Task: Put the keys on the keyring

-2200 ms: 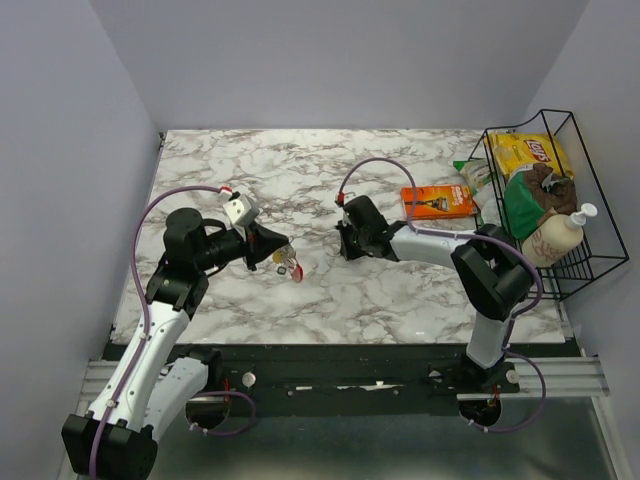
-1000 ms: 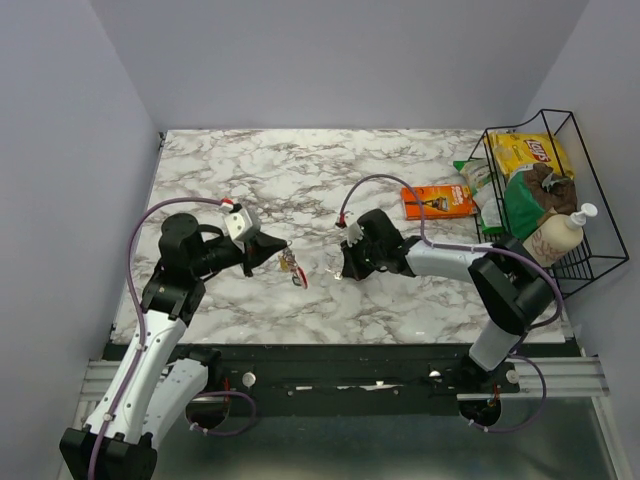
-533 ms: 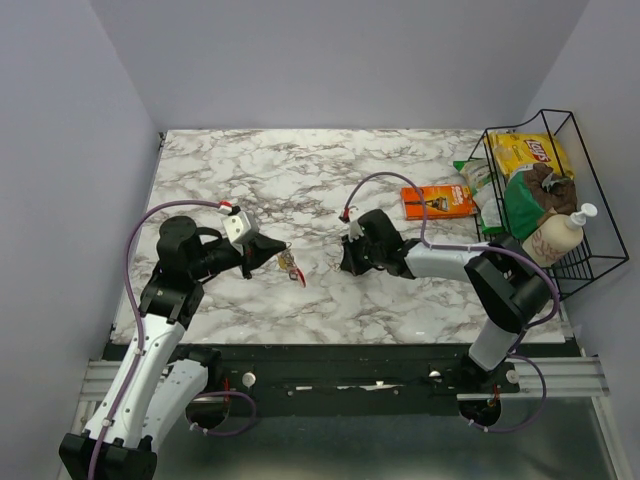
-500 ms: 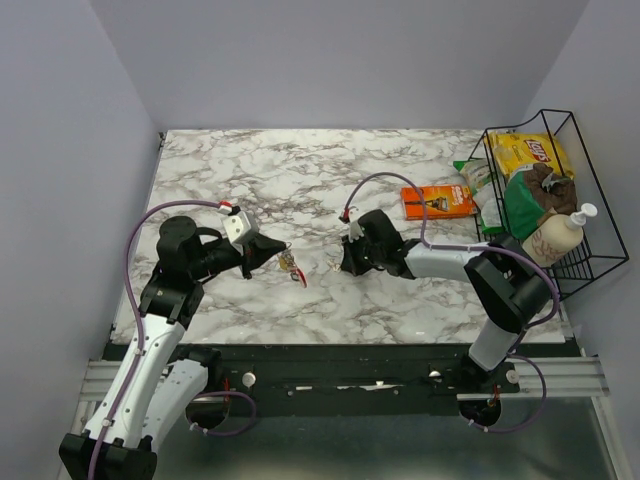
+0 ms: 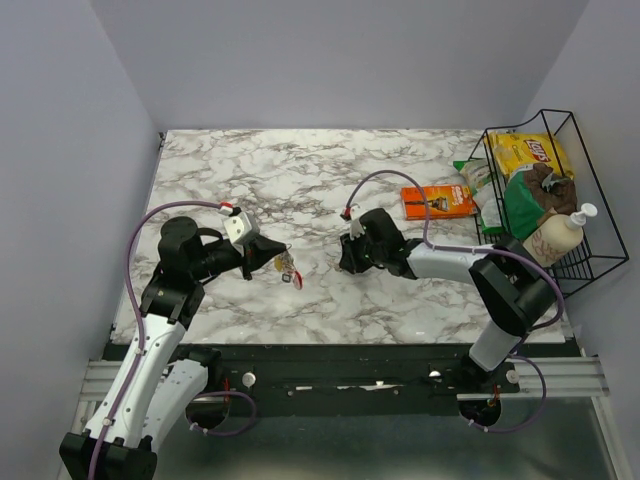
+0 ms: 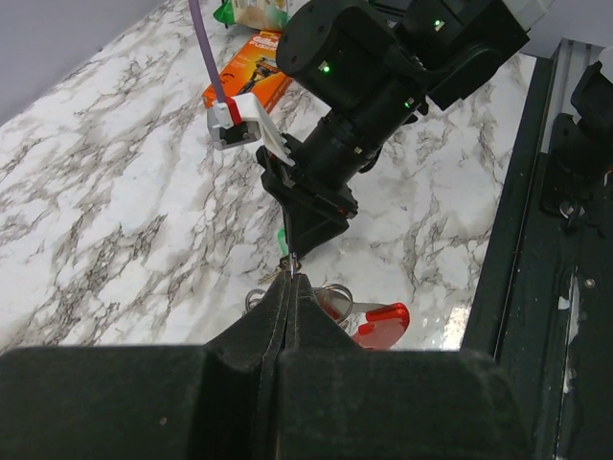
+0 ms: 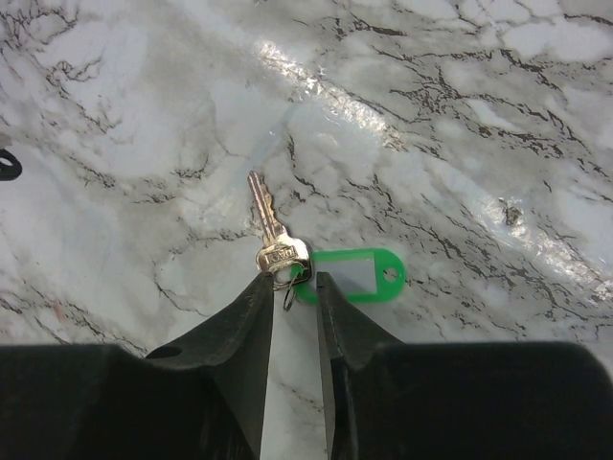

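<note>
In the left wrist view my left gripper [image 6: 290, 280] is shut on the keyring [image 6: 290, 270], a thin metal edge that sticks out of its tips. Small rings and a red-tagged key [image 6: 378, 321] hang just below it. From above, this gripper [image 5: 277, 258] hovers over the left-middle of the marble table with the red tag [image 5: 289, 271] at its tip. My right gripper [image 7: 295, 280] stands slightly open, tips down at the table. Just ahead of its fingertips a brass key [image 7: 272, 233] with a green tag [image 7: 356, 275] lies flat, and its small ring sits in the gap. The two grippers face each other closely.
An orange flat packet [image 5: 437, 200] lies behind the right arm. A black wire basket [image 5: 592, 255] with snack bags and a pump bottle stands at the right edge. Purple cables loop over both arms. The black base rail [image 6: 546, 192] runs along the near edge.
My right gripper has opened and let go of the green-tagged key, which now lies on the table. The left gripper has stayed shut and barely moved.
</note>
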Robot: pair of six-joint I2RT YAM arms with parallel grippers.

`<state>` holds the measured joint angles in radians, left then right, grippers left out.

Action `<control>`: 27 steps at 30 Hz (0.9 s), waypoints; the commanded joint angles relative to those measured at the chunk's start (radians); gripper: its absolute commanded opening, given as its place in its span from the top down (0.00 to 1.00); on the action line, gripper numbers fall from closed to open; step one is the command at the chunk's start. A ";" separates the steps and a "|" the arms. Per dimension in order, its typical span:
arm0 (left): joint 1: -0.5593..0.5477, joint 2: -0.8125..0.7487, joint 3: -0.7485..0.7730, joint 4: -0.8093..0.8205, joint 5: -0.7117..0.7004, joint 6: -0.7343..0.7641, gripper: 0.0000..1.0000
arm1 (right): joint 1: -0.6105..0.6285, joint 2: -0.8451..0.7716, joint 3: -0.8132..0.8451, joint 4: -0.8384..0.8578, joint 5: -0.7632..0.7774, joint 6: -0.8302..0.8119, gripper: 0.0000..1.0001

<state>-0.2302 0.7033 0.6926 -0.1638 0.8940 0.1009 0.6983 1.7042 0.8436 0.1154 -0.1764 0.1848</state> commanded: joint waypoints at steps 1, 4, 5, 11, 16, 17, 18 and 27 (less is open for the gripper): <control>0.005 -0.011 -0.007 0.018 0.016 0.003 1.00 | 0.000 -0.043 -0.021 0.012 0.032 -0.001 0.67; 0.005 -0.014 -0.010 0.014 0.016 0.005 1.00 | 0.000 -0.057 -0.032 0.012 0.034 -0.001 0.66; 0.005 -0.014 -0.008 0.014 0.016 0.008 1.00 | 0.001 -0.060 -0.034 0.013 0.034 -0.001 0.66; 0.005 -0.013 -0.015 0.010 0.014 0.010 1.00 | 0.001 -0.063 -0.041 0.010 0.022 0.005 0.66; 0.005 -0.013 -0.019 0.010 0.013 0.011 1.00 | 0.001 -0.048 -0.040 0.012 0.017 0.016 0.66; 0.005 -0.013 -0.018 0.010 0.011 0.013 1.00 | 0.000 -0.040 -0.038 0.012 0.017 0.016 0.67; 0.005 -0.013 -0.021 0.009 0.011 0.013 1.00 | 0.000 -0.035 -0.034 0.012 0.012 0.016 0.67; 0.005 -0.008 -0.021 0.004 0.008 0.022 1.00 | 0.001 -0.002 -0.018 0.007 -0.009 0.022 0.70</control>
<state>-0.2302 0.7033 0.6758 -0.1669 0.8936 0.1085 0.6983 1.6825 0.8139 0.1154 -0.1711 0.1947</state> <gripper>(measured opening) 0.009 0.304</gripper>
